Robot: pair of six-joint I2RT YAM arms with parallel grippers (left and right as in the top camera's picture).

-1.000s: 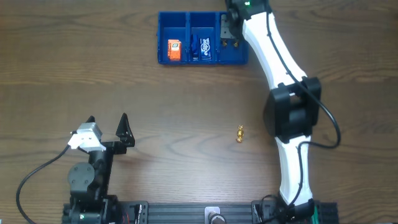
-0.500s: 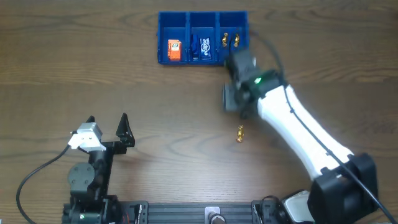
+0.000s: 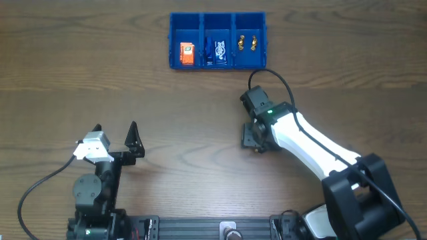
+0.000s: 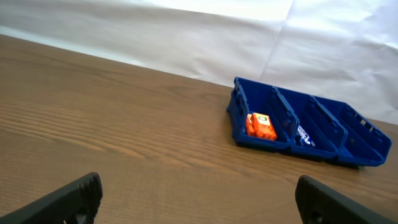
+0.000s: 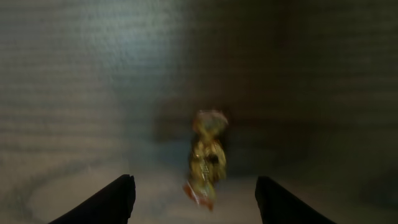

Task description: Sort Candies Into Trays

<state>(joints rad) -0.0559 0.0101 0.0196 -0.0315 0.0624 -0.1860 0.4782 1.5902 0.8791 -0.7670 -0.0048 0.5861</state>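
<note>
Top view had the right gripper (image 3: 257, 137) low over the wooden table (image 3: 167, 100), near the middle and well apart from the blue tray (image 3: 173, 33) at the far edge. A black cable (image 3: 267, 73) arched above its wrist. The right wrist view showed what lay beneath it: a gold-wrapped candy (image 5: 206, 157) on the bare wood, set between the two fingers (image 5: 112, 205) with a gap on either side. The jaws stood apart and gripped nothing. The tray had three compartments in a row. An orange candy (image 3: 187, 54) lay in the left one and a blue candy (image 3: 221, 51) in the middle one. Two gold candies (image 3: 241, 44) lay side by side in the right one, around the middle of its length. The left gripper (image 3: 115, 130) sat close to its own base on the near left of the table, well apart from tray and loose candy alike, fingers spread wide and holding nothing. From its wrist view the tray stood some way off across the wood, the orange candy plain in the nearest compartment, and a white backdrop (image 4: 186, 31) rose behind the table's far edge.
</note>
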